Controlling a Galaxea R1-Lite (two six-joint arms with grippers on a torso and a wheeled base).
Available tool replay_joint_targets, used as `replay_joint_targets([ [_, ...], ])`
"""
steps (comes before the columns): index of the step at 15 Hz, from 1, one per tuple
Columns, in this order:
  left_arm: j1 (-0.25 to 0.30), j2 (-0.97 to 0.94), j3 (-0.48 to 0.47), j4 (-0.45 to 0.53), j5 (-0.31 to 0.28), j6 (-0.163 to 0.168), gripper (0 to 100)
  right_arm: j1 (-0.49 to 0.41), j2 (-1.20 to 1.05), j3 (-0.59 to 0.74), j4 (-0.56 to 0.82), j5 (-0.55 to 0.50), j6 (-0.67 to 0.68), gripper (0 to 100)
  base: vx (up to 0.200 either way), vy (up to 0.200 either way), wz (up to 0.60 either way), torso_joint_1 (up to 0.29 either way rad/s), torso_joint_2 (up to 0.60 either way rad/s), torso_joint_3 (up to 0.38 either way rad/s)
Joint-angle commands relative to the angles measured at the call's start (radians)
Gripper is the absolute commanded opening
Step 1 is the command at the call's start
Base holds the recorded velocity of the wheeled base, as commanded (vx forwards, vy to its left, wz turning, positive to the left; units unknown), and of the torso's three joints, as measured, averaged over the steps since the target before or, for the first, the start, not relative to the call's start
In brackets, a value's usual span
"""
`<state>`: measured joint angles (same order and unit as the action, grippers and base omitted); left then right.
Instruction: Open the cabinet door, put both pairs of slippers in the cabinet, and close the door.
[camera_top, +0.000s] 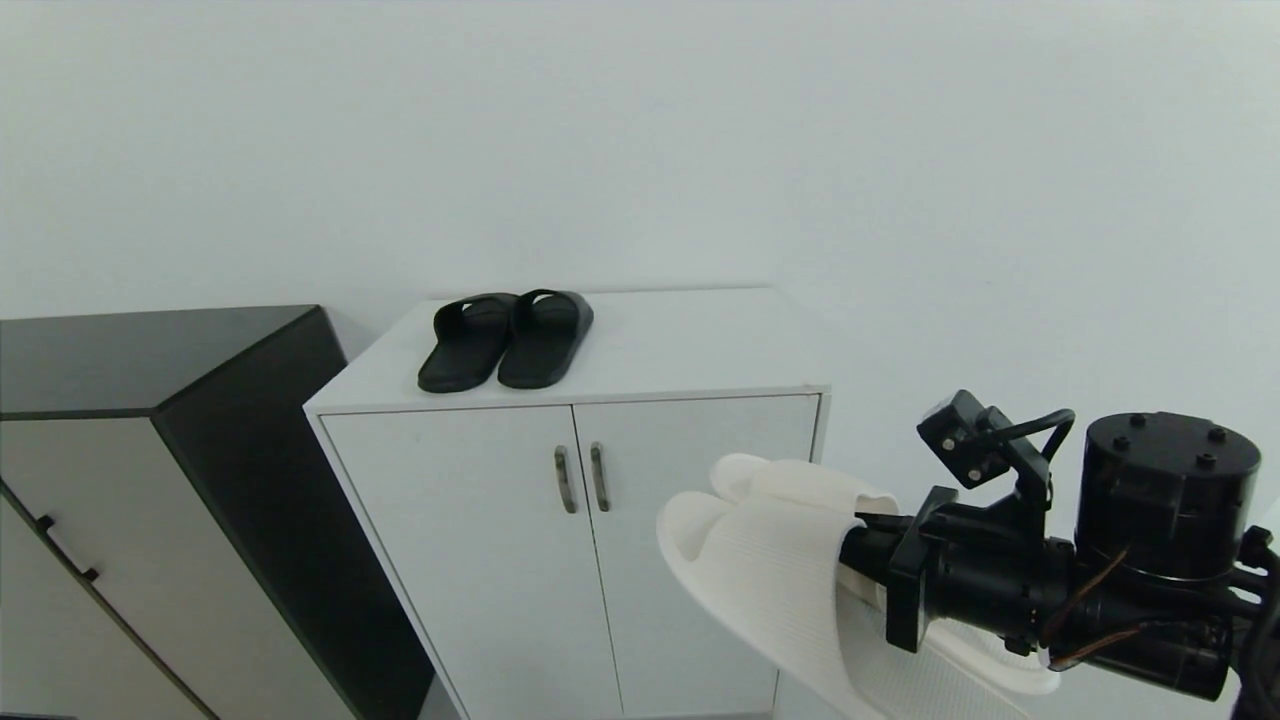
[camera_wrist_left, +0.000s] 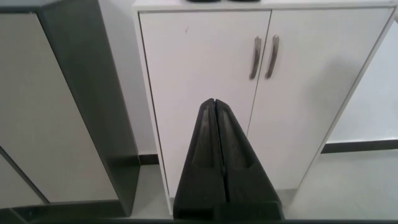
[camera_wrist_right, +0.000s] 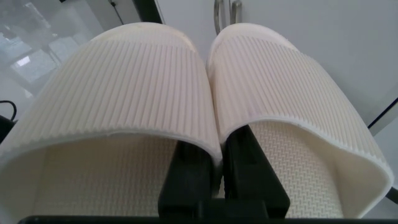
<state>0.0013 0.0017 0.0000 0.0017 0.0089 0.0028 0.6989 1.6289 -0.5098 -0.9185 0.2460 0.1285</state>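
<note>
While black slippers (camera_top: 505, 340) top the white cabinet (camera_top: 700, 345), right pincer (camera_top: 865, 550) pinches white slippers (camera_top: 770, 560)

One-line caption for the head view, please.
Right gripper holds white slippers before the closed white cabinet, black slippers resting on top.

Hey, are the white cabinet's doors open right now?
No, the white cabinet is fully closed, its two handles side by side at the middle seam.
</note>
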Motion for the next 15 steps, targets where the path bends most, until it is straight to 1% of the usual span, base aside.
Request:
replay_joint_targets([
  [1,0.000,0.000,0.000,0.000,0.000,-0.003,0,0.001,0.011,0.001,0.000,0.001,0.000,0,0.000,0.000,0.00,-0.266,0.54,0.276],
  [6,0.000,0.000,0.000,0.000,0.000,-0.003,0,0.001,0.011,0.004,0.000,0.001,0.000,0,0.000,0.000,0.00,-0.259,0.52,0.264],
  [7,0.000,0.000,0.000,0.000,0.000,-0.003,100,0.001,0.011,0.007,-0.002,0.001,0.000,0,0.000,0.000,0.00,-0.246,0.52,0.251],
  [11,0.000,0.000,0.000,0.000,-0.012,0.003,100,0.001,0.012,0.016,-0.020,0.001,0.000,0,0.000,0.000,0.00,-0.235,0.49,0.244],
  [13,0.000,0.000,0.000,0.000,-0.009,0.002,100,0.001,0.015,0.022,-0.026,0.001,0.000,0,0.000,0.000,0.00,-0.232,0.47,0.234],
  [14,0.000,0.000,0.000,-0.005,0.002,-0.001,100,0.001,0.015,0.027,-0.036,0.001,0.000,0,0.000,0.000,0.00,-0.237,0.48,0.237],
  [15,0.000,0.000,-0.048,-0.058,0.046,-0.018,100,0.002,0.019,0.030,-0.048,0.001,0.000,0,0.000,0.000,0.00,-0.232,0.47,0.237],
])
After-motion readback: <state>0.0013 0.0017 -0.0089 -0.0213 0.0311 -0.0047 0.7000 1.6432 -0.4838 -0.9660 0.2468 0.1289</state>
